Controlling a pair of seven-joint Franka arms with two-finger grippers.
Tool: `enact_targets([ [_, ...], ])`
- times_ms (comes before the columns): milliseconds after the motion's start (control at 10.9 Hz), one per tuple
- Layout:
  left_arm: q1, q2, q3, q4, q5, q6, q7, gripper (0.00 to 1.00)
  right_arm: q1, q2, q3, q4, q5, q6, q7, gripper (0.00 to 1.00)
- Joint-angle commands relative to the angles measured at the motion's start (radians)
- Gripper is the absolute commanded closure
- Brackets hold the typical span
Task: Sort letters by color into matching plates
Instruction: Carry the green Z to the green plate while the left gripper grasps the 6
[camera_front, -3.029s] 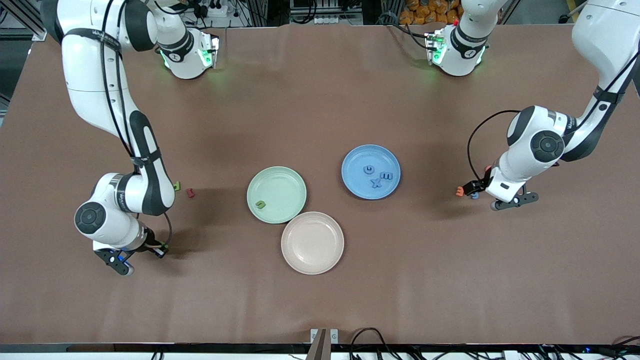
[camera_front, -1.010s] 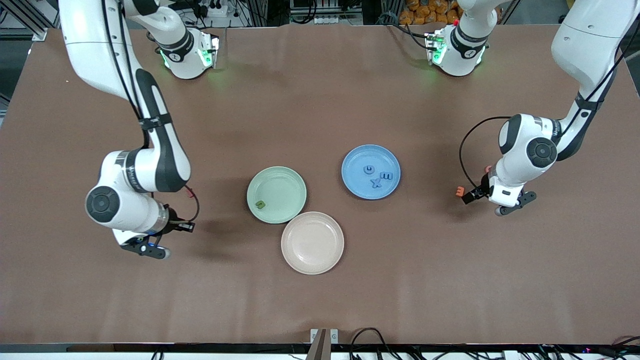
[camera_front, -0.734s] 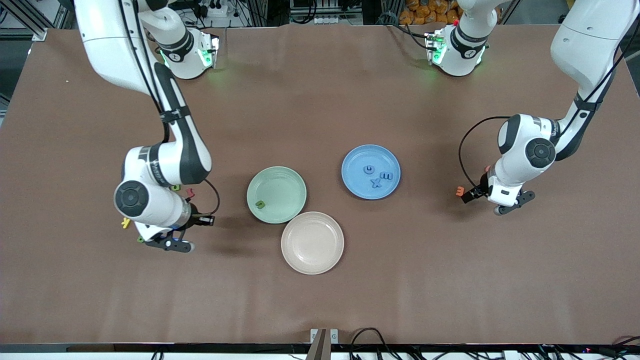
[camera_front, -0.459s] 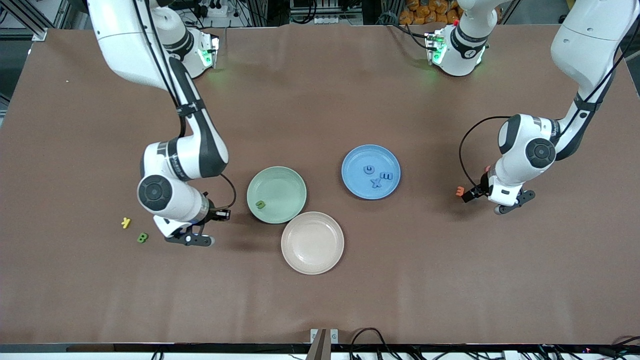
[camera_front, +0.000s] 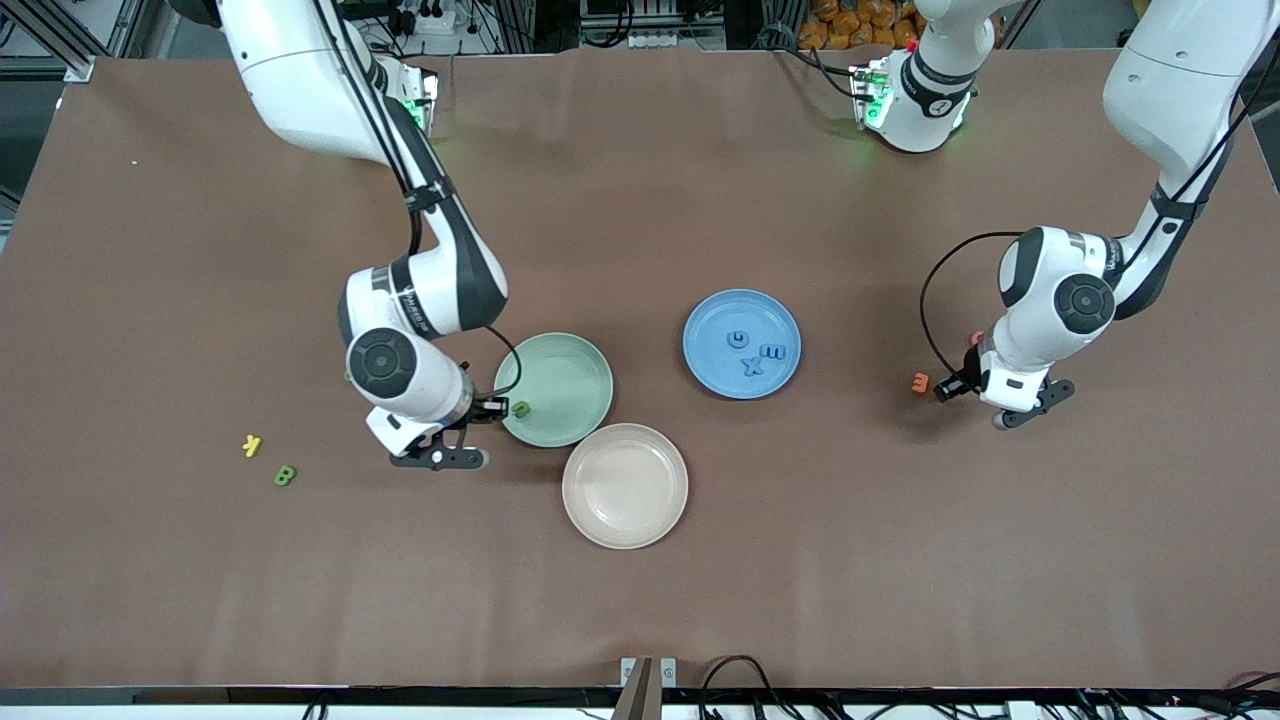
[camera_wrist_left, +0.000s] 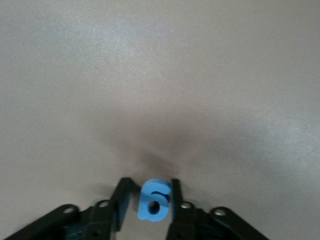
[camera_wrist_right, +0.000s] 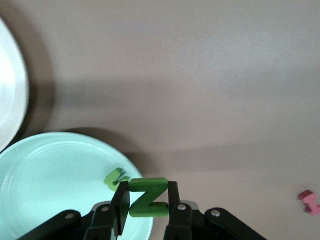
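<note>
My right gripper is shut on a green letter Z and hangs over the rim of the pale green plate. One small green letter lies in that plate close to the rim. The blue plate holds three blue letters. Toward the left arm's end of the table, my left gripper is down at the table surface. Its fingers are closed around a blue letter shaped like a 6. Another green letter, a B, lies on the table toward the right arm's end.
A beige-pink plate sits against the green plate, nearer to the front camera. A yellow letter lies beside the green B. An orange letter lies right beside my left gripper. A small red piece lies near the green plate.
The right arm has carried the green Z from its end of the table to the green plate's rim, uncovering the yellow letter and the green B. The left gripper's fingers have closed in on the blue letter.
</note>
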Motion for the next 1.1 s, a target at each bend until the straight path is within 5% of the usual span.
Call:
enact_targets([
  [0,-0.012,0.002,0.015,-0.016,0.015,0.014,-0.037,1.0,0.053,0.008,-0.005,-0.016,0.008,0.006,0.017,0.68],
  [551,-0.03,-0.018,0.013,0.0,0.02,0.001,-0.012,1.0,0.113,0.022,-0.002,-0.017,0.008,0.003,0.071,0.63],
  [642,-0.042,-0.028,0.013,0.01,0.02,-0.012,-0.006,1.0,0.115,0.022,-0.001,-0.019,0.006,0.001,0.135,0.25],
  [734,-0.059,-0.036,0.012,0.03,0.02,-0.049,-0.006,1.0,0.115,0.022,0.009,-0.02,0.005,0.001,0.166,0.0],
  [1010,-0.09,-0.055,0.004,0.087,0.022,-0.143,-0.004,1.0,0.104,0.019,0.009,-0.019,0.005,0.001,0.16,0.0],
])
